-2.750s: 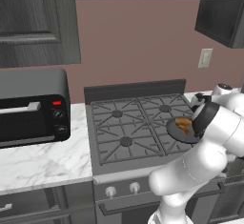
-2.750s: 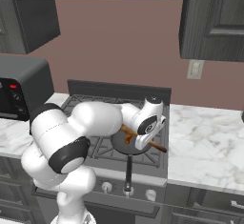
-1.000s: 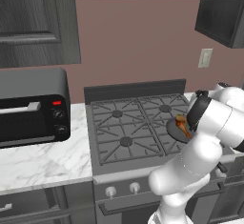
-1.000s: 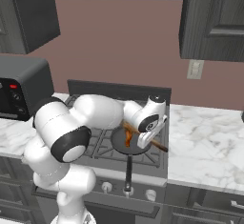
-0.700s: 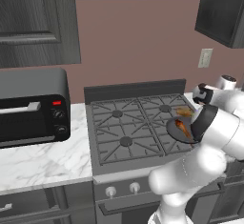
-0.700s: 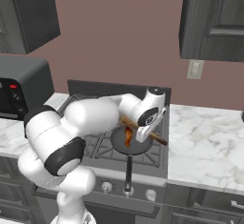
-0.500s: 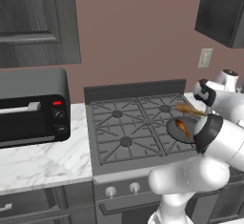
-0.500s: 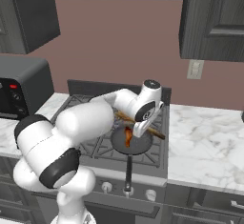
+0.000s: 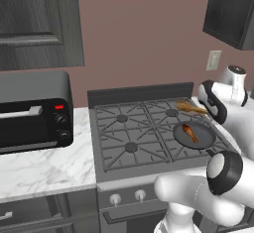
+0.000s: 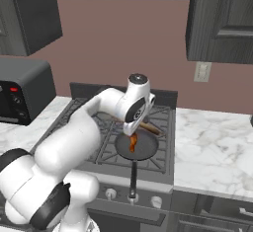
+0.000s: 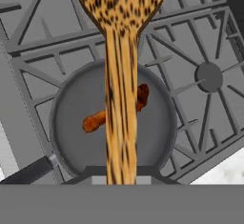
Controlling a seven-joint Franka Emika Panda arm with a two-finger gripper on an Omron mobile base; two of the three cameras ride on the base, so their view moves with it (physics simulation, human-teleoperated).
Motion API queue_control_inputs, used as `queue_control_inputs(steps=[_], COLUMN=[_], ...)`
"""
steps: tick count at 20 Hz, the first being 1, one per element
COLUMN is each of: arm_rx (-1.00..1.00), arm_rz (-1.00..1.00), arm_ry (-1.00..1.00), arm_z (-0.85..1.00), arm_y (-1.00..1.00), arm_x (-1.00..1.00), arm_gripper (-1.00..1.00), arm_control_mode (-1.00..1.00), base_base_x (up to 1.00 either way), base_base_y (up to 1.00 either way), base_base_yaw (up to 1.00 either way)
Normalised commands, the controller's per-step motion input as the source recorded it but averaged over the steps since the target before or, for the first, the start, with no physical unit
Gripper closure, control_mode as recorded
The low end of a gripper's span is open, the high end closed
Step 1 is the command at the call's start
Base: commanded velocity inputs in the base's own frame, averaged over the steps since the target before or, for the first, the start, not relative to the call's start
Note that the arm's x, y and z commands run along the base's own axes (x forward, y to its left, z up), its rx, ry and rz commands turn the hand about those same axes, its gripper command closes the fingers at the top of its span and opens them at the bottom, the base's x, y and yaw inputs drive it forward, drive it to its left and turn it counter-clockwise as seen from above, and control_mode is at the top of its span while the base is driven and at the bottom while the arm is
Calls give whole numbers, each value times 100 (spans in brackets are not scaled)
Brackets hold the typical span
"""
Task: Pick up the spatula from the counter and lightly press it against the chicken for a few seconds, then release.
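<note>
One wooden spatula aloft over the stove, blade away from the hand

One end of the spatula (image 11: 119, 89) sits in the gripper (image 11: 119, 171), whose jaws are closed on the handle. Little of the dark tips themselves can be made out at the base of the hand view. From there the long axis runs straight up that view, the narrow handle leading to the broad, speckled blade at the far end. From the left base camera the tool lies close to level in the air. Its blade points left from the hand, toward the middle of the stove (image 9: 130, 128), above the back right burner. A gap shows there between it and the pan (image 9: 204, 139), so it hangs clear of the food. In the right base view a short brown stretch of it shows just right of the hand.

The round dark pan stands on the front right burner. It holds the chicken (image 9: 189, 132), one browned piece lying near the middle of the pan floor. In the hand view the spatula's handle crosses in front of the chicken and hides its middle. The black pan handle (image 10: 133, 174) points to the stove's front edge. A toaster oven (image 9: 31, 110) stands on the marble counter (image 9: 44, 165) left of the stove, well apart from the pan.
</note>
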Motion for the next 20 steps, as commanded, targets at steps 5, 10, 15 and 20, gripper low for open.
queue_control_inputs(steps=[5,10,15,20], arm_rx=[0,4,14,18], arm_rz=[0,0,-8,-18], arm_ry=[-9,-4,0,0], arm_z=[48,43,29,5], arm_y=[35,16,2,0], arm_x=[-21,-25,-16,-12], arm_gripper=[100,100,100,100], arm_control_mode=[-100,-100,-100,-100], base_base_x=[0,0,0,0], base_base_y=[0,0,0,0], base_base_yaw=[0,0,0,0])
